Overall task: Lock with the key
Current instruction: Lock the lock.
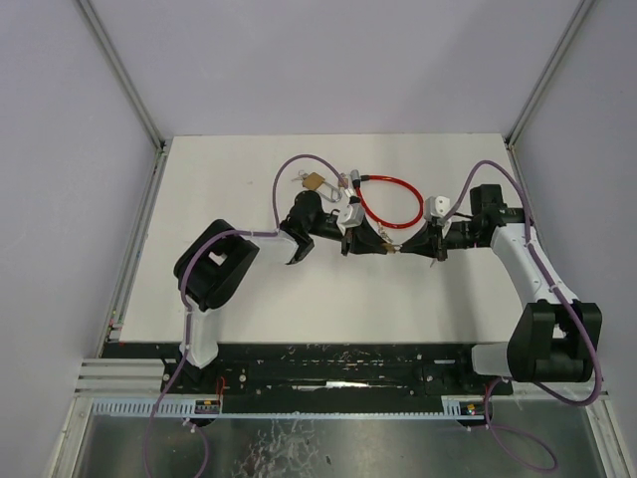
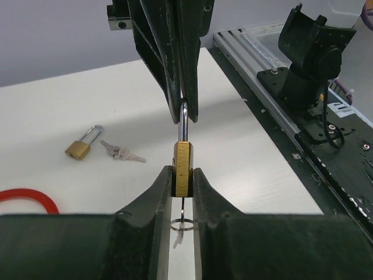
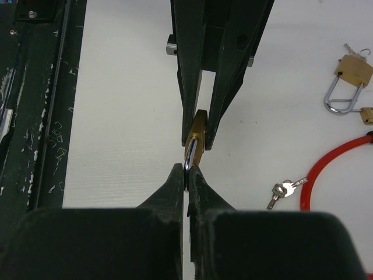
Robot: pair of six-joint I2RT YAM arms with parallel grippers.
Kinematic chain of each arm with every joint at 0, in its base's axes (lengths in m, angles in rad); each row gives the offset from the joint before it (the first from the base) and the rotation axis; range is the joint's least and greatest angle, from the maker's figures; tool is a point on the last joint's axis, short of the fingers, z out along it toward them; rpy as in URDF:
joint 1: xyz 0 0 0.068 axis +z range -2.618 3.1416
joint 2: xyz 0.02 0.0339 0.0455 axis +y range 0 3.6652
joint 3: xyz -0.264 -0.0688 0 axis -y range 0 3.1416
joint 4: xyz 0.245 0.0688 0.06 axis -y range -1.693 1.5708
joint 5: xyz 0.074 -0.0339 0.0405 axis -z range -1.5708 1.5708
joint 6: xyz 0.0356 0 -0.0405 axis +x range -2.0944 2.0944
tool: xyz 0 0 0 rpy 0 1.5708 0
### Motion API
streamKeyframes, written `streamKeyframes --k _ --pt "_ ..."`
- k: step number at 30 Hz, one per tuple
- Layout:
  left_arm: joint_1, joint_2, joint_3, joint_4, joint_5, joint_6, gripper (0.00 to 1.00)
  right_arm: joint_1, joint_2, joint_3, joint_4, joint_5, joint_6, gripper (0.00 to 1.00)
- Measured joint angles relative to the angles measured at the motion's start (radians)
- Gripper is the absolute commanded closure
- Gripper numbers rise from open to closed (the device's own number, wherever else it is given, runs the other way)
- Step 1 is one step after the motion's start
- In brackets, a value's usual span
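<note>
A small brass padlock (image 2: 182, 166) is held above the table between both grippers. My left gripper (image 2: 182, 178) is shut on its brass body. My right gripper (image 3: 186, 170) is shut on its silver shackle (image 2: 183, 119). A key (image 2: 184, 205) sticks out of the underside of the body, with its ring (image 2: 182, 224) hanging between my left fingers. In the right wrist view the padlock (image 3: 198, 137) sits between the left fingers. In the top view the left gripper (image 1: 366, 240) and the right gripper (image 1: 400, 248) meet tip to tip at mid-table.
A second brass padlock (image 2: 78, 149) and a loose bunch of keys (image 2: 123, 154) lie on the white table. A red cable loop (image 1: 391, 199) lies behind the grippers, with another padlock (image 1: 314, 181) at its left end. The black rail (image 2: 303, 134) runs along the near edge.
</note>
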Motion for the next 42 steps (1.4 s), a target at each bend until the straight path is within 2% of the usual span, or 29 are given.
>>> streamKeyframes --k 10,16,20,27,35,42 --pt "0.018 0.000 -0.008 -0.109 -0.010 0.077 1.00 0.061 0.039 -0.034 0.196 0.064 0.250 1.00" --pt "0.018 -0.008 -0.009 -0.219 -0.085 0.172 1.00 0.080 0.061 -0.051 0.332 0.129 0.415 1.00" --pt "0.019 -0.008 -0.010 -0.253 -0.098 0.175 1.00 0.098 0.069 -0.069 0.404 0.169 0.485 1.00" --pt "0.040 0.008 -0.048 -0.232 -0.079 0.087 1.00 0.161 0.125 -0.071 0.449 0.225 0.529 1.00" --pt "0.055 0.032 -0.080 -0.265 -0.077 0.081 1.00 0.230 0.222 -0.049 0.433 0.309 0.526 1.00" --pt "0.064 0.042 -0.081 -0.261 -0.072 0.062 1.00 0.244 0.255 -0.040 0.470 0.306 0.587 1.00"
